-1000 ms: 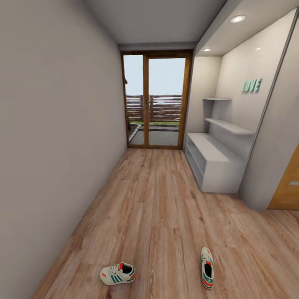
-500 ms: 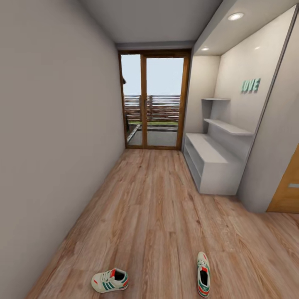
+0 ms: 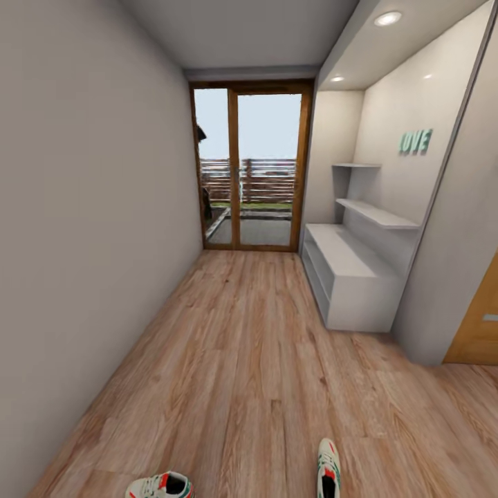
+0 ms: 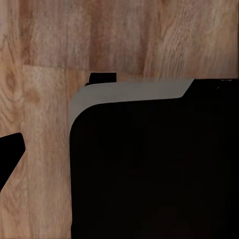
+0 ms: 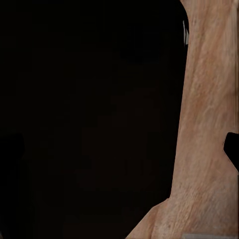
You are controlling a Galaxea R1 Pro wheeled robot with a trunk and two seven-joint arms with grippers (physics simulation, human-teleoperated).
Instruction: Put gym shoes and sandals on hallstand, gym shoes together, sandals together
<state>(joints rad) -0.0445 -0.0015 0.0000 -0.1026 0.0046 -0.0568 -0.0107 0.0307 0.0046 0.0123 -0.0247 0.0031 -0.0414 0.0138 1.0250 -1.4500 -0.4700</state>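
The two gym shoes lie on the corridor floor (image 3: 256,360) at the near edge of the head view, both cut off by the frame. One gym shoe (image 3: 160,486) is at the left and the other gym shoe (image 3: 328,474) at the right, well apart. The hallstand (image 3: 353,273) stands against the right wall further down, with bare shelves and teal LOVE letters (image 3: 415,141) above it. The sandals are out of view. In the left wrist view one dark fingertip (image 4: 9,155) sits at the picture's edge over the floor. In the right wrist view another fingertip (image 5: 232,150) does the same. Nothing is held.
A glass door with a wooden frame (image 3: 249,166) closes the corridor's far end. A plain wall (image 3: 83,242) runs along the left. A wooden door (image 3: 478,325) sits past the hallstand's alcove at the right. My own dark body (image 4: 154,169) fills much of both wrist views.
The whole head view has shifted: the camera has moved forward down the corridor. The two gym shoes have slid to the bottom edge of the picture and the hallstand looks nearer.
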